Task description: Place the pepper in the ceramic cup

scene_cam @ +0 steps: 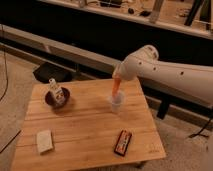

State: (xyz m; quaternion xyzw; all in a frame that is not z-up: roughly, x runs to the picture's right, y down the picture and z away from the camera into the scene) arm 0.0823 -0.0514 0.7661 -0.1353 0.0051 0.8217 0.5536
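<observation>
While pinching the pepper [117, 91] by its upper end, hold the claw [117, 80] squarely above the ceramic cup [116, 104], right of the middle of the desk [90, 130] and toward its far edge. Pepper upright, orange-red, hanging from the claw with its lower tip at the cup's mouth, seemingly just inside the rim; depth impossible to tell. Judged as the lowering stage, release not yet made.

To do it well: lower straight down with no sideways drift, to avoid tipping a probably light cup by pushing on its wall. Centre the tip over the opening before going deeper. Expect a pepper taller than the cup, likely to lean on the rim once freed, so let go only with the tip on the bottom or close to it. Spread the claw gently, then lift away vertically to avoid dragging pepper or cup along.

Elsewhere on the desk: dark brown bowl [50, 101] holding a small bottle [55, 90], far left, well apart from the cup. Pale square pad [44, 141] near the front left corner. Dark snack packet [122, 142] near the front edge, closer to the cup but not touching. Nothing between claw and cup; no obstacle to a straight descent. Main risk: knocking the cup over.
</observation>
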